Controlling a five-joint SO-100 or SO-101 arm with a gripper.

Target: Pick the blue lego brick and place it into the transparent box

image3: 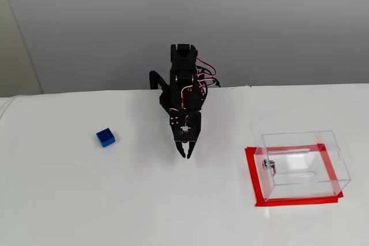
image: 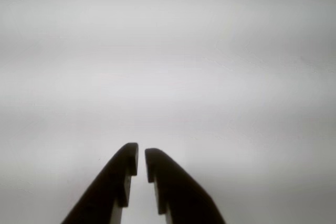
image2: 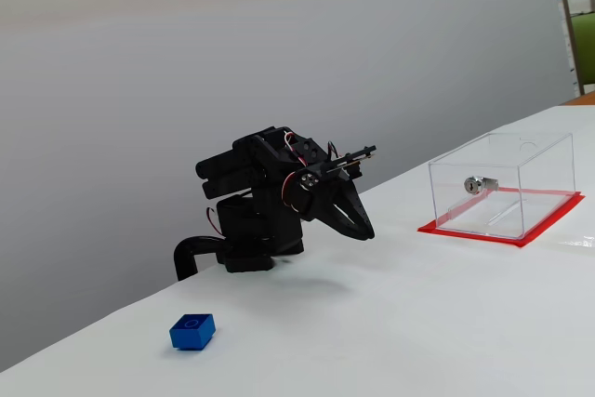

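Observation:
The blue lego brick [image2: 192, 331] [image3: 105, 137] lies on the white table, left of the arm in both fixed views. The transparent box [image2: 503, 185] [image3: 302, 164] stands on its red base sheet to the right, a silver knob on its wall. My black gripper [image: 142, 156] [image2: 364, 231] [image3: 185, 154] hangs low over the table between the two, folded close to the arm's base. Its fingers are nearly together with only a thin gap and nothing between them. The wrist view shows only bare white table past the fingertips; brick and box are out of that view.
A grey wall runs behind the table's far edge, close behind the arm's base [image3: 181, 84]. Shelving [image2: 576, 16] shows at the upper right of a fixed view.

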